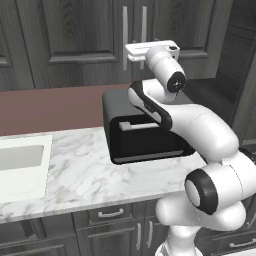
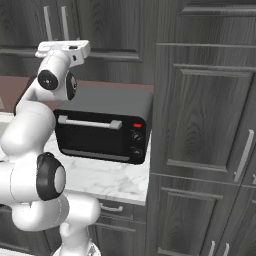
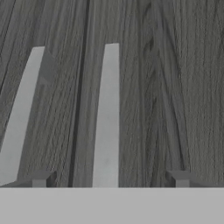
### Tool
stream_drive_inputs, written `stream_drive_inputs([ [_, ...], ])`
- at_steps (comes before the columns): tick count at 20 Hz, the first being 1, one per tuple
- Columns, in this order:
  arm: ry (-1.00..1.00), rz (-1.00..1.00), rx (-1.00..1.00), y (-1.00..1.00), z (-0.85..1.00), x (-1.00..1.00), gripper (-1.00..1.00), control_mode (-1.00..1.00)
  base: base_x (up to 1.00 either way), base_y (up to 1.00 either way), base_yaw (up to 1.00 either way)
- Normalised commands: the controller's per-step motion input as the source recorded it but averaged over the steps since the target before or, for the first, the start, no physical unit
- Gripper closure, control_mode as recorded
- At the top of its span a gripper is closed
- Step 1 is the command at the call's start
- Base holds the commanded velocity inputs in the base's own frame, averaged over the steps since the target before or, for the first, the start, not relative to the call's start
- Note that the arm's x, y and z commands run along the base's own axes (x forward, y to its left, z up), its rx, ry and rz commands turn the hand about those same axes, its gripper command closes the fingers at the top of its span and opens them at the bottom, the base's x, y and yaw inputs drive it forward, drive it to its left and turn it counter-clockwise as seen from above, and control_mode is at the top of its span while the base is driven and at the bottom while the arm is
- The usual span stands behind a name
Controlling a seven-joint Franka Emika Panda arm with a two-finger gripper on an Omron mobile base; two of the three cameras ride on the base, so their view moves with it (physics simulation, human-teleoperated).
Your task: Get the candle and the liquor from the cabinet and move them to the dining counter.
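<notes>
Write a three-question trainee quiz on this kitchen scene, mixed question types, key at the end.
1. True or false: the cabinet doors are shut.
2. The pincer faces: A) the sink, B) a silver bar handle, C) the toaster oven.
3. Fill in: the pincer's jaws are ____.

Key: 1 true; 2 B; 3 open.

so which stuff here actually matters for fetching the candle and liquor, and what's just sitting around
Part of the job:
- cabinet, doors shut
- its bar handles, right in front of the hand
- gripper, open, holding nothing

Just lying about:
- toaster oven
- marble worktop
- sink
- low drawers
</notes>
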Motion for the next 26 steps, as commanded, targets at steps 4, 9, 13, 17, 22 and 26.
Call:
stream_drive_inputs([
  [4,0.0,0.0,0.0,0.0,0.0,0.28,-1.0,-1.0,0.0,0.0,0.0],
  [9,0.0,0.0,0.0,0.0,0.0,0.36,-1.0,-1.0,0.0,0.0,0.0],
  [13,0.0,0.0,0.0,0.03,0.0,0.38,-1.0,-1.0,0.0,0.0,0.0],
  [17,0.0,0.0,0.0,0.0,0.0,0.29,-1.0,-1.0,0.0,0.0,0.0],
  [22,0.0,0.0,0.0,0.0,0.0,0.31,-1.0,-1.0,0.0,0.0,0.0],
  [26,0.0,0.0,0.0,0.0,0.0,0.35,1.0,-1.0,0.0,0.0,0.0],
])
